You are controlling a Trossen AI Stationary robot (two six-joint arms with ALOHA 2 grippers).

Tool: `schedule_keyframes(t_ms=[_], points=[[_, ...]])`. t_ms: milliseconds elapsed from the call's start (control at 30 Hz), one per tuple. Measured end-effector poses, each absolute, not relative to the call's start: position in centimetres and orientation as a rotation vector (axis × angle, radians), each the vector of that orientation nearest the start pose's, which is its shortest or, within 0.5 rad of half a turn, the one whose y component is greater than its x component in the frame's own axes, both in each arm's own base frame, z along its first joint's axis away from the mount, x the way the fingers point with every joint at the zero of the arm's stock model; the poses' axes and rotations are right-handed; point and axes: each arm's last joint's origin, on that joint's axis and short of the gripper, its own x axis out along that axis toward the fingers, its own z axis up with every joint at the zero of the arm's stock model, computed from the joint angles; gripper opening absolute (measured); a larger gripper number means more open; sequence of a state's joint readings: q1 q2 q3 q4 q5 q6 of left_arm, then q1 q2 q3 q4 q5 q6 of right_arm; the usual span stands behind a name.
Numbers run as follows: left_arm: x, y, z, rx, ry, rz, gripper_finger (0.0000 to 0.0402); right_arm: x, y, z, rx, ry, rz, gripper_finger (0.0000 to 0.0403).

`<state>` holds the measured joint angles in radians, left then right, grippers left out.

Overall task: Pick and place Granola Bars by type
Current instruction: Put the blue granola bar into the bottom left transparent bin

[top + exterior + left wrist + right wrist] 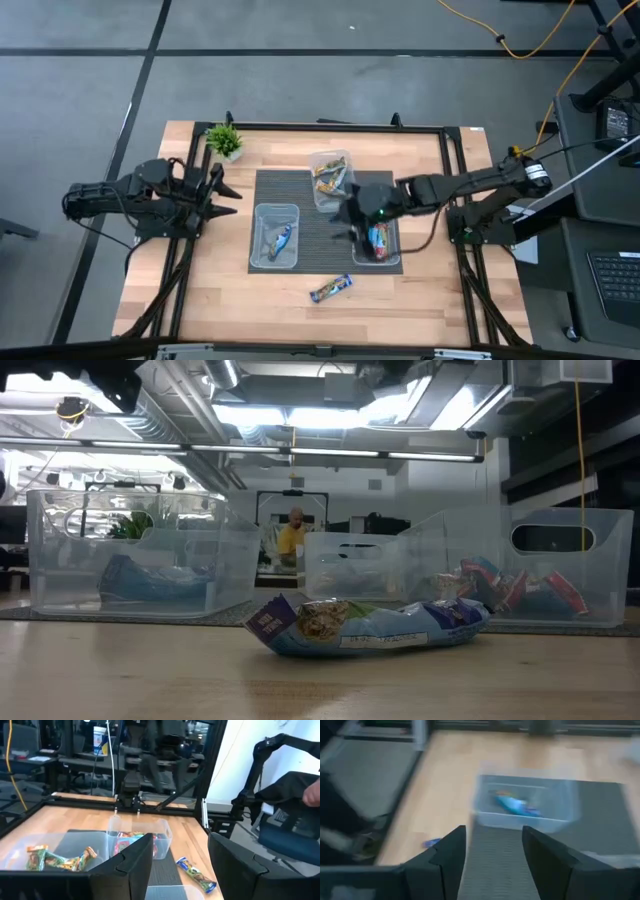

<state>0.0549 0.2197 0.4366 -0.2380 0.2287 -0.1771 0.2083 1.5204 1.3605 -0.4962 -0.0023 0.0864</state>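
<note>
A loose blue granola bar (331,288) (370,625) lies flat on the wood near the table's front edge. On the dark mat (310,215) stand three clear tubs. The left tub (275,237) holds a blue bar (515,806). The far tub (330,180) holds brown and green-gold bars (55,860). The right tub (380,245) holds red-orange bars (520,585). My right gripper (352,222) (493,830) hangs open above the mat between the tubs, nothing between its fingers. My left gripper (228,193) (180,840) is open, drawn back at the table's left side.
A small green potted plant (224,140) stands at the far left corner. A black frame (450,160) borders the table's sides and back. Bare wood lies around the loose bar along the near edge.
</note>
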Motion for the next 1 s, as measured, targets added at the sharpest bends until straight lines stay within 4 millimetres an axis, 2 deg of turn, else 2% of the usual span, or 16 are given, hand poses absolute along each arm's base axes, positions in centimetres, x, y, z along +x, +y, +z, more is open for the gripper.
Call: schedule_keyframes(t_ms=[133,300,600,767,867,1000], points=[[8.4,-0.3,27.0,-0.126,0.032,-0.192,0.0182,32.4,9.8,32.3,0.013,0.688,0.308,0.0196],[8.5,-0.3,26.4,-0.073,0.071,-0.205,0.0182,33.1,12.1,30.1,-0.031,0.755,0.372,0.0196],[10.0,-0.3,22.4,-0.215,0.045,-0.218,0.0182,35.9,13.1,23.8,-0.013,0.945,0.329,0.0196],[10.2,-0.3,22.1,-0.252,0.026,-0.219,0.0182,36.8,13.6,20.6,-0.056,1.026,0.379,0.0198],[10.2,-0.3,22.2,-0.252,0.009,-0.221,0.0182,37.1,14.3,18.8,-0.045,1.081,0.416,0.0218],[10.2,-0.3,22.3,-0.262,0.003,-0.222,0.0182,37.2,14.9,17.0,-0.008,1.136,0.454,0.0268]])
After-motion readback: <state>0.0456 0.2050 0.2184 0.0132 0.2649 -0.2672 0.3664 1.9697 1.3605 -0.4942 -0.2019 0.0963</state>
